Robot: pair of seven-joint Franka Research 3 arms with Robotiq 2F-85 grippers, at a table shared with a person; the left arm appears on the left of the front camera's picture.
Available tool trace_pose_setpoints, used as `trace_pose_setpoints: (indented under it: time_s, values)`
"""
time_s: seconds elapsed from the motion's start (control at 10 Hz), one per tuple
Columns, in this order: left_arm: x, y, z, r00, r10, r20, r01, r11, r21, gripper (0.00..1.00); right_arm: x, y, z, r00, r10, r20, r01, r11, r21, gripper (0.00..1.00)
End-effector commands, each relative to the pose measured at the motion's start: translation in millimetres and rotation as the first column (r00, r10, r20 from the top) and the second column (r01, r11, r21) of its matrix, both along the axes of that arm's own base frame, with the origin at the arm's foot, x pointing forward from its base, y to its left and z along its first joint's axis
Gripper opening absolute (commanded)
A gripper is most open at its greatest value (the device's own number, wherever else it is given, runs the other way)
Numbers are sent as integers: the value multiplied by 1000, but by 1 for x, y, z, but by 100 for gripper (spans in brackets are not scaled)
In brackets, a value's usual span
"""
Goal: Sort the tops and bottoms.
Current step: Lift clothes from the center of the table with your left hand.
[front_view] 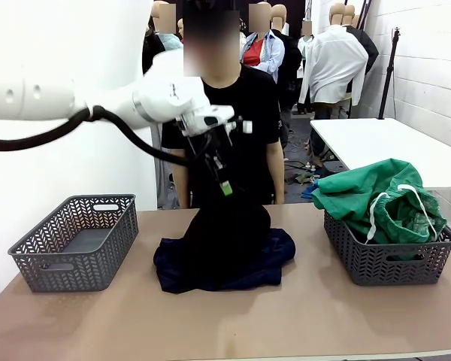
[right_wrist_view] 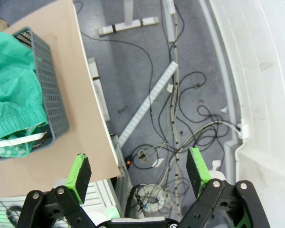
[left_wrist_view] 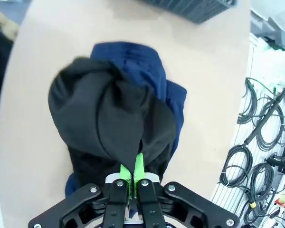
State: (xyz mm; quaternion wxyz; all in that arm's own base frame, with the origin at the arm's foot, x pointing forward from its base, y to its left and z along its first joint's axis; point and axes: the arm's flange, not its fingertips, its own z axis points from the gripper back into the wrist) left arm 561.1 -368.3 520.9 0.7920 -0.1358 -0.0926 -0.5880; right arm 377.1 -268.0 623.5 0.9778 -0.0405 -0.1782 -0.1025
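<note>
We hold up a black garment (left_wrist_view: 114,118).
Our left hand (left_wrist_view: 133,175) pinches it, centre frame; our right hand (right_wrist_view: 140,166) hangs open.

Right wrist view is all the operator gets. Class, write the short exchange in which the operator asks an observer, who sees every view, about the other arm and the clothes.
Operator: I see green bottoms in a grey basket. What is the other arm doing?
Observer: The left gripper is shut on a black garment, held above the middle of the table.
Operator: Anything under it?
Observer: A navy garment lies on the table beneath the black one.
Operator: Thanks, carry on.
</note>
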Motion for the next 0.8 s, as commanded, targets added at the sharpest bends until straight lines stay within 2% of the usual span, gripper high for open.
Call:
trace_pose_setpoints:
  time_s: [0.0,0.3,0.5,0.7]
  values:
    - [-18,10,52,996,-18,84,19,1000,-13,0,-2,1,-2,1000,8,-11,-9,1000,-9,100]
    - [-50,10,159,974,36,225,-32,999,-22,0,-2,1,-2,1000,8,-11,-9,1000,-9,100]
    - [-80,8,226,942,85,326,-67,996,-64,0,-2,1,-2,1000,8,-11,-9,1000,-9,100]
    - [-109,6,287,912,146,383,-106,987,-123,0,-2,1,-2,1000,8,-11,-9,1000,-9,100]
